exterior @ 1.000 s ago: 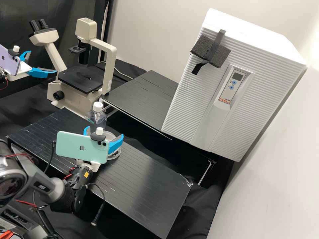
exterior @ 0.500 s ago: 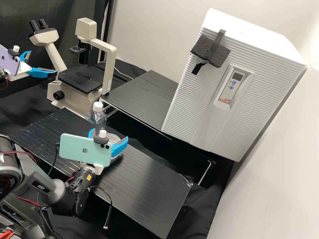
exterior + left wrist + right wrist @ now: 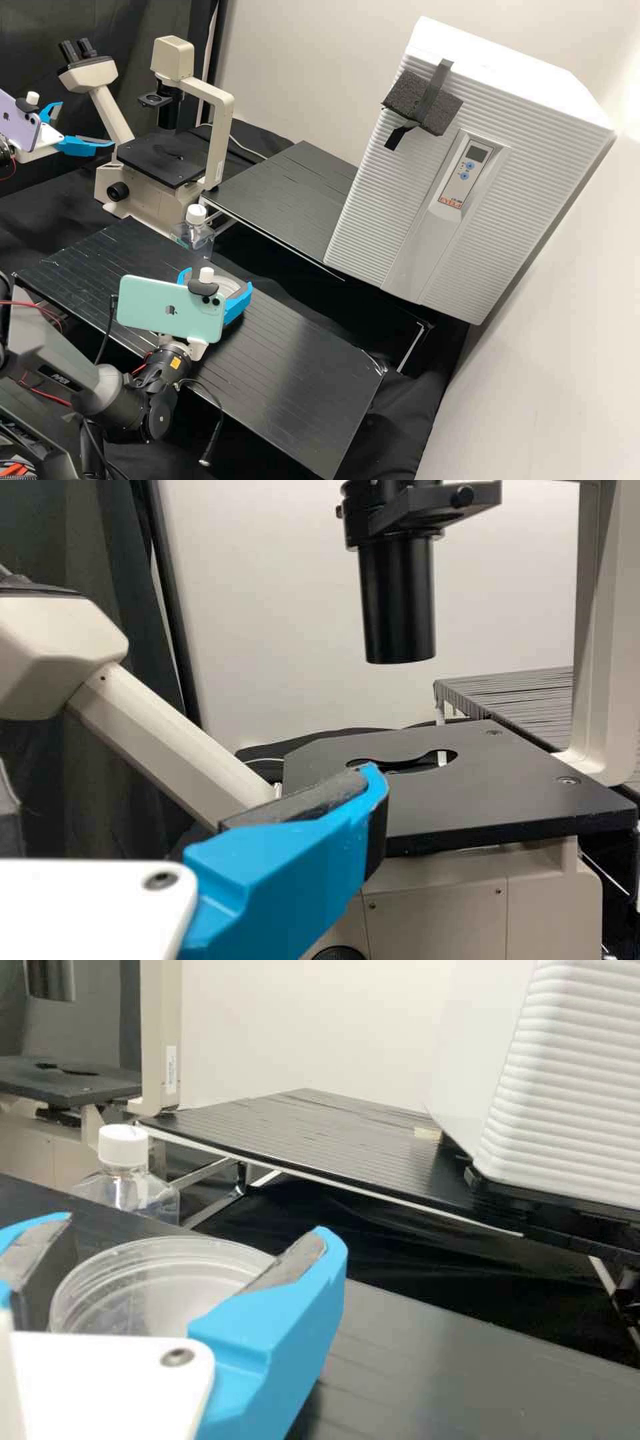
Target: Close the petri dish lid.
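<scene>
In the high view, my right gripper (image 3: 217, 279) is low over the front black platform, its fingers apart on either side of a clear round petri dish (image 3: 232, 287). From the right wrist, the same gripper (image 3: 192, 1234) stands open around the dish (image 3: 145, 1295), one finger overlapping its near rim; contact cannot be told. The dish's lower part is hidden, and whether its lid is seated cannot be made out. Off at the far left of the high view, my left gripper (image 3: 86, 124) stays open and empty; one finger of this gripper (image 3: 300, 850) shows before the microscope.
A clear bottle with a white cap (image 3: 196, 215) stands just behind the dish. The microscope (image 3: 213, 143) is at the back left. The rear black platform (image 3: 287, 193) and a large white ribbed incubator (image 3: 427, 180) lie beyond a gap.
My right gripper first shifted to the right, then slightly toward the front of the platform, its fingers still around the dish. The left gripper has kept still.
</scene>
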`<state>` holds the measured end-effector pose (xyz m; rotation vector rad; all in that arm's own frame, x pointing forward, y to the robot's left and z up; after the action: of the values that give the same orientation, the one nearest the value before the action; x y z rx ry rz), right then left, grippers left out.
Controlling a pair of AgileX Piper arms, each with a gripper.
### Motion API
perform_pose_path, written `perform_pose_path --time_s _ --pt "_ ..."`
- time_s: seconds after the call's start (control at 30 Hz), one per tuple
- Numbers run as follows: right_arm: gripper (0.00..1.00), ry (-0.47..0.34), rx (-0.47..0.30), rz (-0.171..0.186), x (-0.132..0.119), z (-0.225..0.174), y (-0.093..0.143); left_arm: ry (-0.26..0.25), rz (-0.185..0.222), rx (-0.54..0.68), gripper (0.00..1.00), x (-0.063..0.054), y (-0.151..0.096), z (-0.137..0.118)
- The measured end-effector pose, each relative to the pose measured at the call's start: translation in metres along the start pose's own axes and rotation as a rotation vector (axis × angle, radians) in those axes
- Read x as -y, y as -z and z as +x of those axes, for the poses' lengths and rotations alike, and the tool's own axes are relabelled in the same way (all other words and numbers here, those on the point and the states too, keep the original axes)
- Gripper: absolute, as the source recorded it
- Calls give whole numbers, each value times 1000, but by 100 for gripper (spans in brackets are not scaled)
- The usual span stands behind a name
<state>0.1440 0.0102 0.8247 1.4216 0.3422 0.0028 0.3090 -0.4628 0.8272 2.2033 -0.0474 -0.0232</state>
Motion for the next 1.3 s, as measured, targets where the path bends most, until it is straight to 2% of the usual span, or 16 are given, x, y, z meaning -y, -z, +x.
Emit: perform_pose_path --time_s 0.07,0.1,0.43,0.67,0.73,0.87,1.1,1.3 --pt "0 6 2 -4 0 -2 1 0 0 0 100 0 0 0" --pt "100 8 4 -6 0 -3 1 0 0 0 100 0 0 0" --pt "100 11 4 -17 0 -4 2 0 0 0 100 0 0 0" --pt "100 -11 9 23 -3 -7 5 0 0 0 100 0 0 0" --pt "100 -21 8 22 -4 -8 7 0 0 0 100 0 0 0" --pt "100 -38 0 -2 -6 -10 11 0 0 0 100 0 0 0" --pt "100 -138 -18 -11 -14 -11 19 0 0 0 100 0 0 0" --pt "100 -264 8 35 -25 -13 17 0 0 0 100 0 0 0"
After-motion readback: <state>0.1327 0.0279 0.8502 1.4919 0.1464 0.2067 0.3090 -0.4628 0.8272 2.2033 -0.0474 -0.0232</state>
